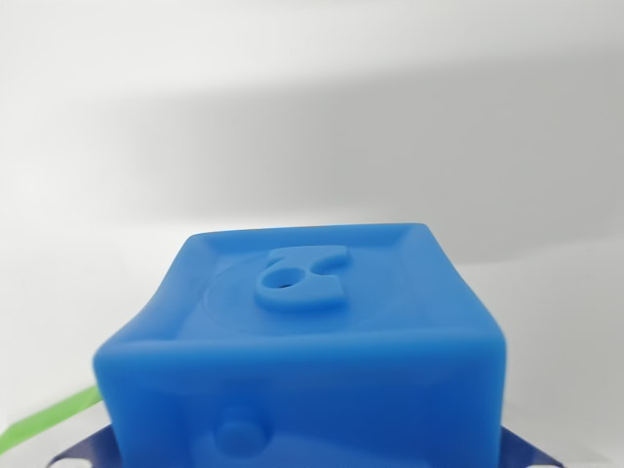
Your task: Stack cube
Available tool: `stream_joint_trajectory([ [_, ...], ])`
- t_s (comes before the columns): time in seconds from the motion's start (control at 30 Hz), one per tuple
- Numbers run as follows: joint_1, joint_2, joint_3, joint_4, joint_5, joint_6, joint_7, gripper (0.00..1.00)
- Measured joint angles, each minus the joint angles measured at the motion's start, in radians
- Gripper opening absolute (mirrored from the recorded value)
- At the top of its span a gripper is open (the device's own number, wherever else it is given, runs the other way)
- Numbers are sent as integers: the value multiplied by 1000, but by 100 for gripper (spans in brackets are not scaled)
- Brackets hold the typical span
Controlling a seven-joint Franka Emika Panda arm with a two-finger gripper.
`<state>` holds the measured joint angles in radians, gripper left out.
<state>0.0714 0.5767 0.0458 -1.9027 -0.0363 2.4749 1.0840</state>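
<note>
Blue cube (307,341): soft-looking, rounded edges, fills the lower middle of the wrist view; very close to the camera and partly blurred.
Top face: a raised moulded figure (297,281) with a small hole in it, set inside a shallow ring.
Near face: a small round boss (237,434) low on the wrist view's left; the rest is plain.
Beside the cube: dark blue edges (531,450) stick out at both lower corners; these are the gripper's fingertips.
Green strip (54,414): a thin bright line at the lower left of the wrist view, running off the frame; its nature is unclear.
Surface (312,127): pale white, with a broad soft shadow across the upper half.
Gripper: dark blue fingertips show at both lower corners; whether it is wide, narrow or holding the cube, I cannot tell.
Step in hand: by my judgement, either carrying the cube or standing right over it; the closeness suggests contact, but nothing proves it.
Progress: uncertain; the dark blue beside the cube is the gripper's fingers, not the stack's base.
Next move calls for: squaring the cube over whatever lies under it and lowering it straight, since a soft block can tilt on release.
</note>
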Motion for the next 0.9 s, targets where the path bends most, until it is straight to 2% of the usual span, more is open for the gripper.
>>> stream_joint_trajectory([
  [0.9, 42, -88, 29, -106, -15, 17, -96, 0],
])
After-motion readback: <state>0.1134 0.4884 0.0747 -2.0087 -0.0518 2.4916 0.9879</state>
